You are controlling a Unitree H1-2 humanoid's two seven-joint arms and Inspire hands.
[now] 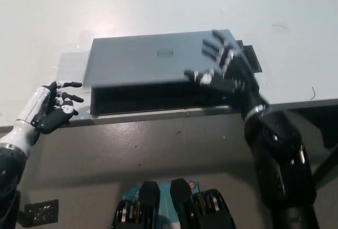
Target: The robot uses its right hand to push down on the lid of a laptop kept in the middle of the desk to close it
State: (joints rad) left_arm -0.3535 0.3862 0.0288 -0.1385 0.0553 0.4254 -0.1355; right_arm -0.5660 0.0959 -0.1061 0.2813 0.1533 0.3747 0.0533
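We see the laptop [158, 75] mid-table [158, 7], lid [153, 62] tilted low over the base, a dark gap showing along the front edge. Our right hand [224, 67] is moving over the lid's right end, fingers [214, 46] spread, gripping nothing. Our left hand [50, 110] rests at the table's front-left edge, fingers loosely apart, empty.

From my remote seat I saw the grey laptop [153, 67] on the white worktop [158, 7] with its lid tipped low, a dark gap showing along the front edge. The black right hand [222, 67] was moving, fingers spread, over the lid's right side. The white left hand [50, 110] rested at the worktop's near-left edge, fingers loosely apart.
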